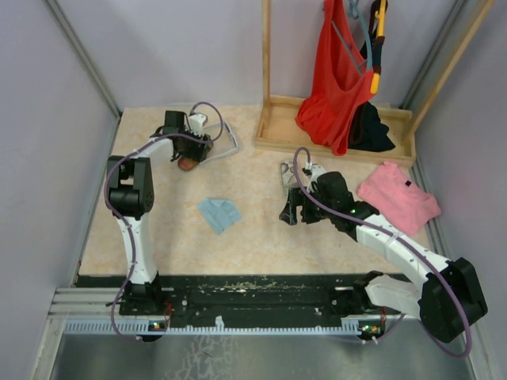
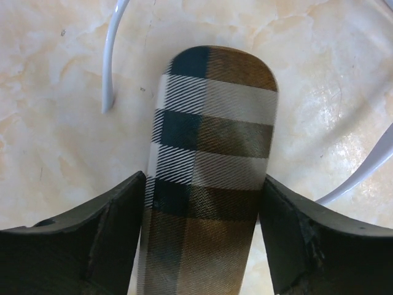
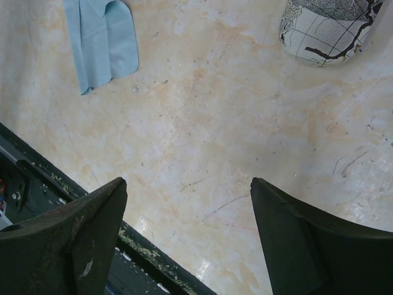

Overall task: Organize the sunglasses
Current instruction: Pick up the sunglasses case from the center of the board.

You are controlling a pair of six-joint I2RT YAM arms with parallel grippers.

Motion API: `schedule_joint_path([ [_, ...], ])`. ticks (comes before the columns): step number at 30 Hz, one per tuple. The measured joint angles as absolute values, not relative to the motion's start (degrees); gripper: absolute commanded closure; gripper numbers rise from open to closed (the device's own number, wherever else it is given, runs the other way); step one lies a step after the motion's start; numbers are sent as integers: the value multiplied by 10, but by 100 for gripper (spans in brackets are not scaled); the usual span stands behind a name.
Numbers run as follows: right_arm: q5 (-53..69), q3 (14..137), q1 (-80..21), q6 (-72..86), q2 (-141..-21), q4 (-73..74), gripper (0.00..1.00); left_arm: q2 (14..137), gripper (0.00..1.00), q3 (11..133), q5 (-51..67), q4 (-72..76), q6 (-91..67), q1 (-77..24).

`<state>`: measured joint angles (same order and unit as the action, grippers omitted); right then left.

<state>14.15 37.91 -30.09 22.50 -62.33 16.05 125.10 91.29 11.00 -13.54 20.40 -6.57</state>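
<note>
Left wrist view showed my left claw spread wide around the brown-striped case. One finger stood against each long side of it. Whether the pads were already pinching it or only flanking it, I could not tell. The white sunglasses lay on the surface just beside that case, with one thin arm curving past at 10 o'clock and the other at 3 o'clock. From the top camera, all of this sat toward 11 o'clock of the surface.

Near the middle lay a light blue cloth, apart from everything else.

Further right, my right claw hung wide open with nothing in it, over bare surface. The grey-patterned case was near it at 1 o'clock in its own wrist view. I could not find the dark wire-framed pair in any view.

I judged the task to be barely begun. The white pair was still out and unfolded, both cases looked shut, and no glasses had been stowed. Opening a case, folding each pair and putting it away all remained.
</note>
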Motion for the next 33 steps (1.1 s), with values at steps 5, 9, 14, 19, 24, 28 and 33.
schedule_joint_path([
  [5,143,379,-301,225,-623,161,19,1251,43,913,108,-136,204,-65],
  [9,144,379,-301,225,-623,161,19,1251,54,912,91,-133,194,-65],
  [14,144,379,-301,225,-623,161,20,1230,61,894,15,-124,161,-65],
  [19,133,379,-301,226,-611,163,20,1126,63,805,-53,-88,100,-70],
  [24,98,379,-301,238,-580,162,20,984,62,732,-90,-57,32,-113],
  [28,58,378,-301,254,-538,159,20,914,62,689,-83,-30,-17,-225],
  [33,6,360,-301,279,-477,154,20,889,62,634,-33,-14,-80,-357],
])
